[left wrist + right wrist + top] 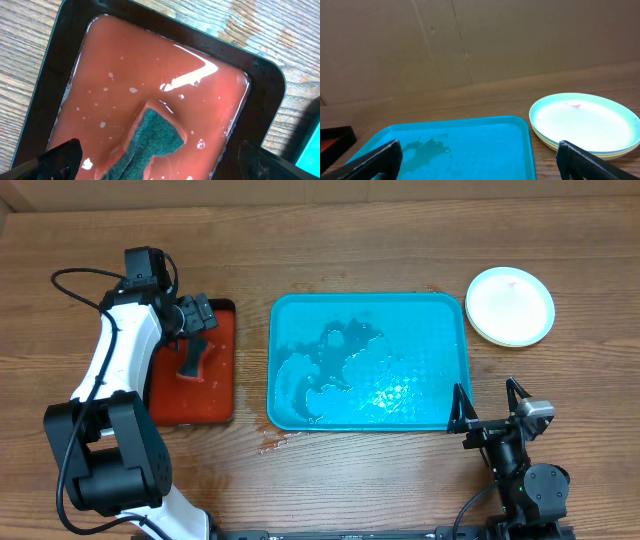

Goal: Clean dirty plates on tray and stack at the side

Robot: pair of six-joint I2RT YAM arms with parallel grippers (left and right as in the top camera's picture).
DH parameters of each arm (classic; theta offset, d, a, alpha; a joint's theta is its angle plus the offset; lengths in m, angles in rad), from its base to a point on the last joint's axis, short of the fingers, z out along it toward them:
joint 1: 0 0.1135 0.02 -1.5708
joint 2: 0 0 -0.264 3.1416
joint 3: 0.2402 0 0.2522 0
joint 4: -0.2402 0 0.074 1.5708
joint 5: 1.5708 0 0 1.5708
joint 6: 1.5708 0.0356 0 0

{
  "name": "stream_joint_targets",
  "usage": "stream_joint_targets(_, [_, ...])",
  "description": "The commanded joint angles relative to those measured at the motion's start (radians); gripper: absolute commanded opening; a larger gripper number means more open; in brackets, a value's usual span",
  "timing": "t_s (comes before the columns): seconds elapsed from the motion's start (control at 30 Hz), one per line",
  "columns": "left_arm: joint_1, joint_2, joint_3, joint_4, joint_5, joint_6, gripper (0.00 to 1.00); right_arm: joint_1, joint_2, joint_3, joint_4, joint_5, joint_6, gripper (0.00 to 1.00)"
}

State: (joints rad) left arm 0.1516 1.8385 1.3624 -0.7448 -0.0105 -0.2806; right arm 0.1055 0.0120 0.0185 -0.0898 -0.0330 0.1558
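At centre of table (330, 240): tray (420, 320), long side running left to right, floor wet with puddles and streaks. Small wet patch on the wood at its near left corner.

Off the tray's far right corner, near the rim but apart from it: plates (510, 305), stacked directly on the table. Top one pale blue-rimmed, with a small red smear on its pale centre; yellow-green rims showing beneath it in the right wrist view.

Left of the tray, near but not touching: red tray (215, 395), black-rimmed, floor covered by a thin shiny film of liquid with white flecks. Sponge (192, 362) lying in it, green face up.

Left tool (196, 318) above the red tray's far half, spread wide. Seen from the left wrist, 2 fingers (55, 160) at the lower corners of the view, with the sponge below and between them, not pinched.

Right tool (486, 402) just beside the tray's near right corner, spread wide, holding nothing. Seen from the right wrist, tray mostly framed between its 2 dark tips, plates reaching out past the right one.
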Motion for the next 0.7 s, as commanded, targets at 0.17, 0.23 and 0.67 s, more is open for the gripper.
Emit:
stream_joint_targets(0.17, [0.006,-0.022,0.014,-0.002,0.008,0.011,1.00,0.004,-0.009,-0.011,0.007,0.013,-0.007,1.00])
stream_joint_targets(0.23, [0.006,-0.022,0.014,-0.002,0.008,0.011,1.00,0.004,-0.009,-0.011,0.007,0.013,-0.007,1.00])
stream_joint_targets(0.67, [0.007,-0.013,0.014,-0.008,0.000,0.012,1.00,0.004,-0.009,-0.011,0.007,0.013,-0.007,1.00])
